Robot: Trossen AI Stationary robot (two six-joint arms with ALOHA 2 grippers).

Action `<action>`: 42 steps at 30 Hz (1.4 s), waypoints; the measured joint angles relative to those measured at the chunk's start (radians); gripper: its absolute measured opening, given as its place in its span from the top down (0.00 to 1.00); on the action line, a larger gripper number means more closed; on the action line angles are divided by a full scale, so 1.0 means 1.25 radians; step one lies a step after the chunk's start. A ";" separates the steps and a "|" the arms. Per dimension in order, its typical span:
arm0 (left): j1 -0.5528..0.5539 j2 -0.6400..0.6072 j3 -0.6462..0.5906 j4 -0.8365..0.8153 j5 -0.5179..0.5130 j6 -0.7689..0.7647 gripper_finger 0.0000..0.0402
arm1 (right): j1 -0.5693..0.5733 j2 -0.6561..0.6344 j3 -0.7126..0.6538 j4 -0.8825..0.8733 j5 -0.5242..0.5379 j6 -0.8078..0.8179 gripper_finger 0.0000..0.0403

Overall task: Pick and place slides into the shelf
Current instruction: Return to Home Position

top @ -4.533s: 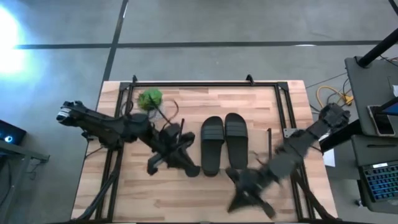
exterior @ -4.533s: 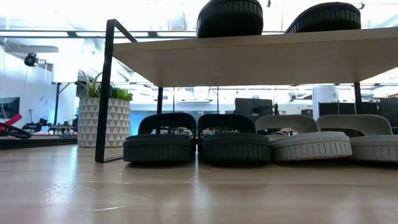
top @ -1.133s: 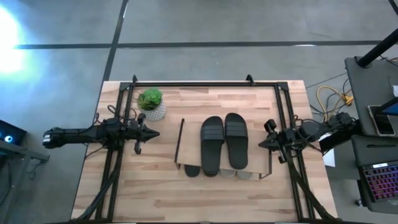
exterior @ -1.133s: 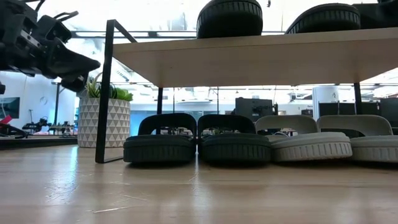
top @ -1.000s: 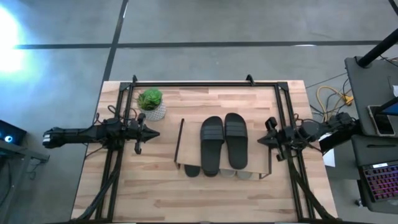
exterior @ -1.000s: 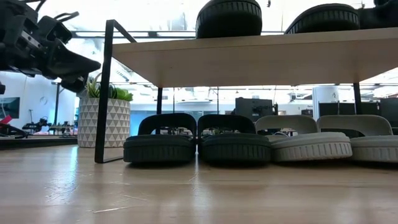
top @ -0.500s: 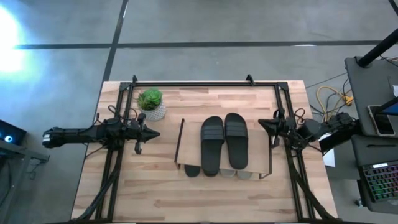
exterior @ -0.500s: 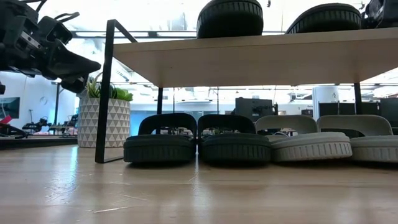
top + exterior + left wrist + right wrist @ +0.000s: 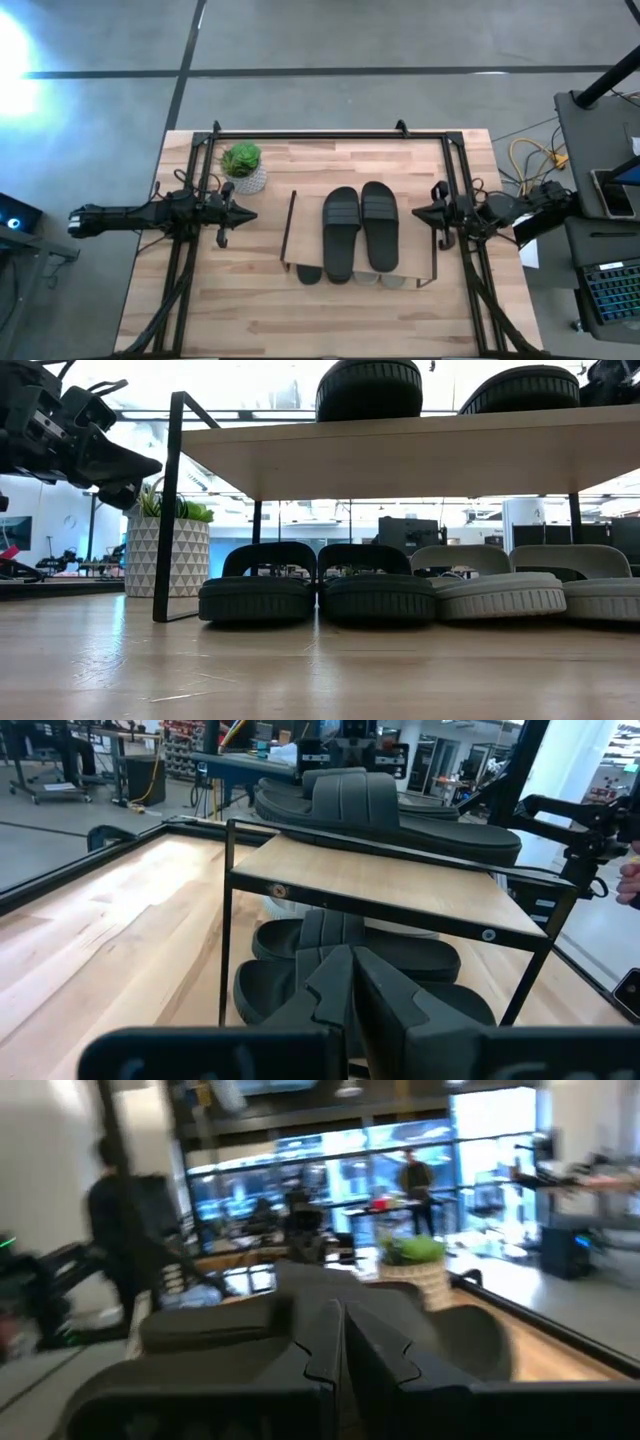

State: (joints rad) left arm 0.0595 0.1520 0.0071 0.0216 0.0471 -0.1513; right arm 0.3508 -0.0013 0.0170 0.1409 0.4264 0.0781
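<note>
The shelf [image 9: 300,235] stands mid-table on its thin black side frames. Two black slides [image 9: 340,232] [image 9: 379,226] lie side by side, soles down, on its plank top [image 9: 380,880]. Under the plank, two dark slides [image 9: 257,586] [image 9: 376,586] and two light grey slides [image 9: 488,586] [image 9: 603,586] stand in a row on the tabletop. My left gripper [image 9: 246,214] is shut and empty, left of the shelf, pointing at it; it also shows in the low view [image 9: 150,464] and its wrist view [image 9: 350,970]. My right gripper [image 9: 419,212] is shut and empty, right of the shelf.
A small potted plant [image 9: 243,165] stands at the far left, beside my left arm. Black rails [image 9: 300,135] frame the tabletop. Bare wood lies near the front edge [image 9: 300,320]. People show in the room beyond in the right wrist view [image 9: 415,1175].
My right gripper has gone a long way toward the table's far edge, still shut and empty, beside the shelf's right frame. The slides and the shelf have kept still.
</note>
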 joint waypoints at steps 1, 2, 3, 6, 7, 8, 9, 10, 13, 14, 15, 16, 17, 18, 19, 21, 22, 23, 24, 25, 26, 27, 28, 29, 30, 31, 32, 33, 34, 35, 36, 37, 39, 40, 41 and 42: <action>0.000 0.000 0.000 0.000 0.000 0.000 1.00 | 0.000 0.000 -0.001 0.002 -0.025 -0.019 0.97; 0.000 0.000 0.000 0.000 0.000 0.000 1.00 | 0.000 0.000 -0.001 0.003 -0.049 -0.031 0.97; 0.000 0.000 0.000 0.000 0.000 0.000 1.00 | 0.000 0.000 -0.001 0.003 -0.065 -0.036 0.97; 0.000 0.000 0.000 0.000 0.000 0.000 1.00 | 0.000 0.000 -0.002 0.001 -0.075 -0.033 0.97; 0.000 0.000 0.000 0.000 0.000 0.000 1.00 | 0.000 0.000 -0.002 -0.001 -0.075 -0.030 0.97; 0.000 0.000 0.000 0.000 0.000 0.000 1.00 | 0.000 0.000 -0.002 -0.001 -0.075 -0.029 0.97; 0.000 0.000 0.000 0.000 0.000 0.000 1.00 | 0.000 0.000 -0.002 -0.001 -0.077 -0.030 0.97; 0.000 0.000 0.000 0.000 0.000 0.000 1.00 | 0.000 0.000 -0.002 0.000 -0.086 -0.030 0.97; 0.000 0.000 0.000 0.000 0.000 0.001 1.00 | 0.000 0.000 -0.003 0.000 -0.145 -0.047 0.97; 0.000 0.000 0.000 0.000 0.000 0.001 1.00 | 0.000 0.000 -0.003 -0.001 -0.157 -0.048 0.97; 0.000 0.000 0.000 0.000 0.000 0.001 1.00 | 0.000 0.000 -0.003 -0.005 -0.160 -0.044 0.97; 0.000 0.000 0.000 0.000 0.000 0.001 1.00 | 0.000 0.000 -0.003 -0.008 -0.159 -0.039 0.97; 0.000 0.000 0.000 0.000 0.000 0.001 1.00 | 0.000 0.000 -0.002 -0.013 -0.158 -0.036 0.97; 0.000 0.000 0.000 0.000 0.000 0.001 1.00 | 0.000 0.000 -0.003 -0.014 -0.158 -0.035 0.97; 0.000 0.000 0.000 0.000 0.000 0.001 1.00 | 0.000 0.000 -0.003 -0.018 -0.158 -0.040 0.97; 0.000 0.000 0.000 0.001 0.000 0.001 1.00 | 0.000 0.000 -0.003 -0.018 -0.158 -0.047 0.97; 0.000 0.000 0.000 0.001 0.001 0.001 1.00 | 0.000 0.001 -0.003 -0.018 -0.158 -0.047 0.97; 0.000 0.001 0.000 0.002 0.001 0.001 1.00 | 0.000 0.001 -0.003 -0.019 -0.158 -0.048 0.97; 0.000 0.001 0.000 0.002 0.002 0.001 1.00 | 0.000 0.001 -0.003 -0.018 -0.157 -0.048 0.97; 0.000 0.001 0.000 0.003 0.002 0.001 1.00 | 0.000 0.001 -0.003 -0.015 -0.157 -0.047 0.97; 0.000 0.000 0.000 0.004 0.002 0.001 1.00 | 0.000 0.001 -0.004 -0.008 -0.156 -0.047 0.97; 0.000 -0.001 0.000 0.004 0.003 0.001 1.00 | 0.000 0.002 -0.005 0.000 -0.155 -0.048 0.97; 0.000 -0.002 0.000 0.005 0.002 0.001 1.00 | 0.000 0.002 -0.006 0.010 -0.154 -0.048 0.97; 0.000 -0.002 0.000 0.008 0.002 0.001 1.00 | 0.000 0.002 -0.007 0.021 -0.152 -0.048 0.97; 0.000 -0.003 0.000 0.010 0.002 0.001 1.00 | 0.000 0.003 -0.008 0.031 -0.151 -0.049 0.97; 0.000 -0.003 0.000 0.010 0.002 0.001 1.00 | 0.000 0.004 -0.008 0.040 -0.149 -0.049 0.97; 0.000 -0.002 0.000 0.010 0.002 0.001 1.00 | 0.000 0.004 -0.008 0.049 -0.149 -0.049 0.97; 0.000 -0.002 0.000 0.011 0.002 0.001 1.00 | 0.000 0.003 -0.008 0.054 -0.149 -0.045 0.97; 0.000 -0.002 0.000 0.010 0.002 0.001 1.00 | 0.000 0.003 -0.008 0.056 -0.149 -0.037 0.97; 0.000 -0.002 0.000 0.011 0.002 0.001 1.00 | 0.000 0.005 -0.008 0.054 -0.149 -0.026 0.97; 0.000 -0.002 0.000 0.013 0.002 0.001 1.00 | 0.000 0.006 -0.008 0.053 -0.149 -0.014 0.97; 0.000 -0.001 0.000 0.014 0.002 0.001 1.00 | 0.000 0.007 -0.008 0.053 -0.149 -0.004 0.97; 0.000 -0.002 0.000 0.015 0.002 0.001 1.00 | 0.000 0.009 -0.008 0.058 -0.149 0.014 0.97; 0.000 -0.002 0.000 0.016 0.002 0.001 1.00 | 0.000 0.009 -0.008 0.059 -0.149 0.021 0.97; 0.000 -0.002 0.000 0.016 0.002 0.001 1.00 | 0.000 0.010 -0.008 0.060 -0.149 0.024 0.97; 0.000 -0.002 0.000 0.016 0.002 0.001 1.00 | 0.000 0.010 -0.008 0.060 -0.149 0.024 0.97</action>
State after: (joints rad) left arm 0.0597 0.1490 0.0071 0.0414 0.0494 -0.1501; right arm 0.3504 0.0109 0.0074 0.2165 0.2398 0.1085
